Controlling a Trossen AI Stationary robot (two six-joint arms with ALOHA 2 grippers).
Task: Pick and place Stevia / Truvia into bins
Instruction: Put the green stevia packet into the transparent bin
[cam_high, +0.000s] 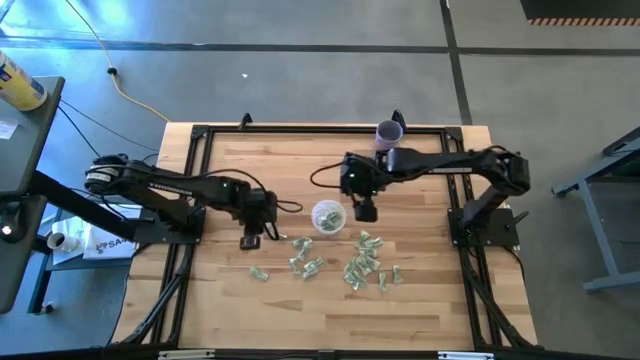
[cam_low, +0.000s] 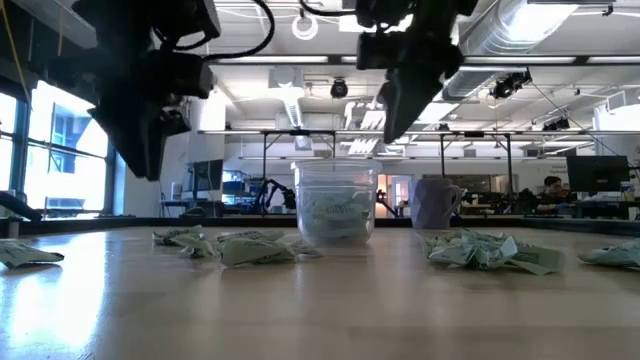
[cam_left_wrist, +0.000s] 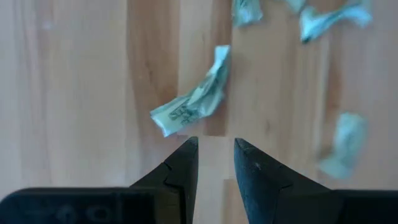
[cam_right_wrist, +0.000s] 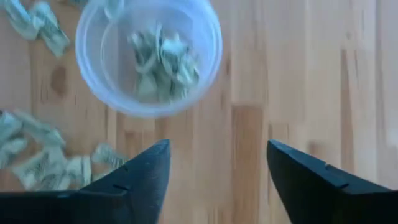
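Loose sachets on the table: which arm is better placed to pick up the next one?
Left. Its claw hangs narrowly open right over a sachet, empty. The right claw is wide open beside the cup.

Clear plastic cup (cam_high: 328, 216) with whitish rim, upright near table centre, a few crumpled sachets (cam_right_wrist: 163, 61) inside. Loose pale green and white sachets (cam_high: 366, 262) scattered flat or creased on the wood from the cup's 4 to 8 o'clock; densest cluster at 5 o'clock, one stray (cam_high: 259, 273) farthest out at 8.
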